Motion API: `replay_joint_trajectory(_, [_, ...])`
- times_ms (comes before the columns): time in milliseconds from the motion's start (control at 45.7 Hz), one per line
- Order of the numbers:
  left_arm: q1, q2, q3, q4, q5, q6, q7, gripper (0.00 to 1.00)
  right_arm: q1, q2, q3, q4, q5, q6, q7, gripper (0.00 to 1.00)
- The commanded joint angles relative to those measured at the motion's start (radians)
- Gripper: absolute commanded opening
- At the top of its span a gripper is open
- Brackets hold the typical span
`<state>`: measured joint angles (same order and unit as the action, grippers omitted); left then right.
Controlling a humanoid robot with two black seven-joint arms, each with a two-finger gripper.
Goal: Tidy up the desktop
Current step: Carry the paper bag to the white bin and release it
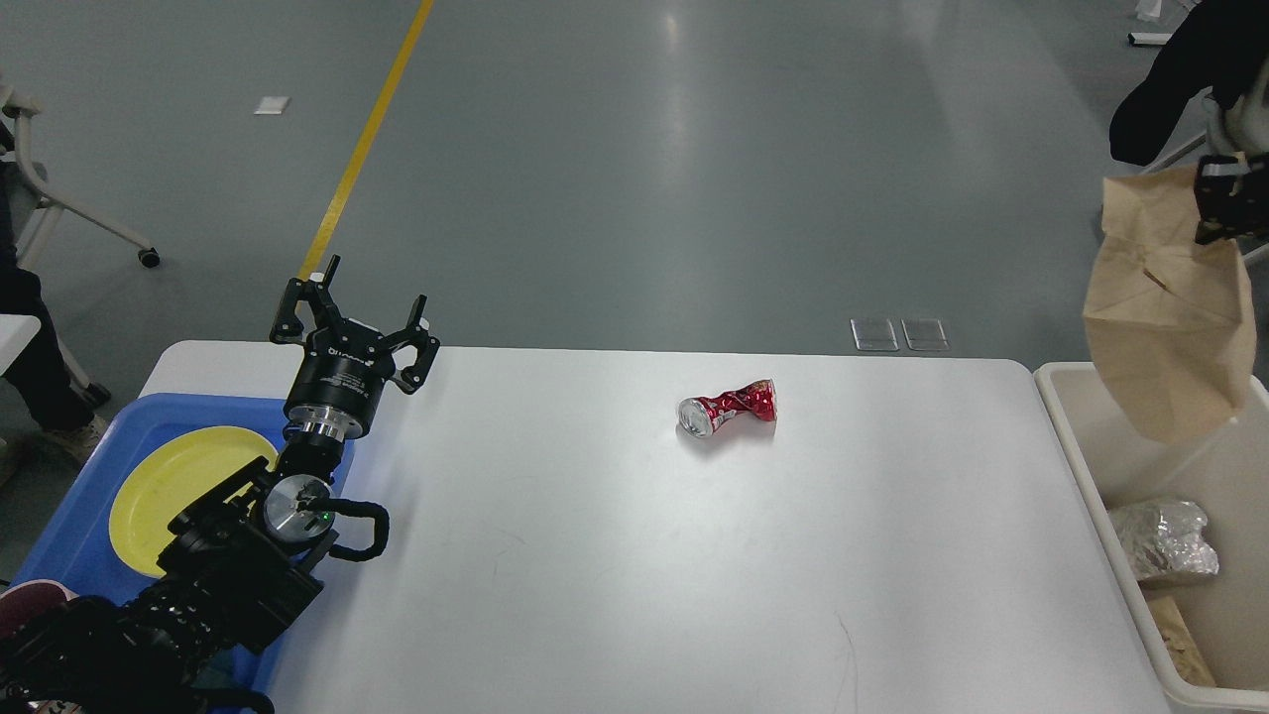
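The desktop (615, 555) fills the lower view, a crushed red can (727, 409) lying on it — print unreadable. The left gripper (349, 319) is spread wide, empty; a brown paper bag (1168, 317) is pinched by the right gripper (1225, 203) above the cream bin (1076, 421).

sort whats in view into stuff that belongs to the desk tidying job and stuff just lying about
Job:
desktop
crushed red can
brown paper bag, held by right pincer
cream bin

Lying about:
blue tray
yellow plate
floor plates

Red can (727, 409), brown bag (1168, 317), yellow plate (178, 491), blue tray (74, 531).
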<state>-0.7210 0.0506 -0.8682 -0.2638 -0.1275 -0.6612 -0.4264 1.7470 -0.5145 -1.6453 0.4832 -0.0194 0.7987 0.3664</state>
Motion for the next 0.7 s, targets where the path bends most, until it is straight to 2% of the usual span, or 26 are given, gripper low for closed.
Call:
replay_joint_trajectory(0, [0.000,0.000,0.000,0.000,0.000,0.000,0.000,0.97,-0.112,-0.064,0.036,-0.058,0.009,-0.140,0.000,0.00])
replay_joint_trajectory(197, [0.000,0.000,0.000,0.000,0.000,0.000,0.000,0.96,-0.285,-0.170,0.172,-0.061,0.012,-0.449,0.002,0.00])
replay_joint_trajectory(415, [0.000,0.000,0.000,0.000,0.000,0.000,0.000,0.97,-0.515,-0.220,0.353,-0.095,0.012,-0.783,0.005,0.00])
replay_joint_trajectory(547, [0.000,0.000,0.000,0.000,0.000,0.000,0.000,0.97,-0.678,-0.217,0.504,-0.146,0.012,-0.906,0.009,0.00])
replay_joint_trajectory(678, [0.000,0.000,0.000,0.000,0.000,0.000,0.000,0.97,-0.794,-0.210,0.666,-0.178,0.012,-0.957,0.011,0.00])
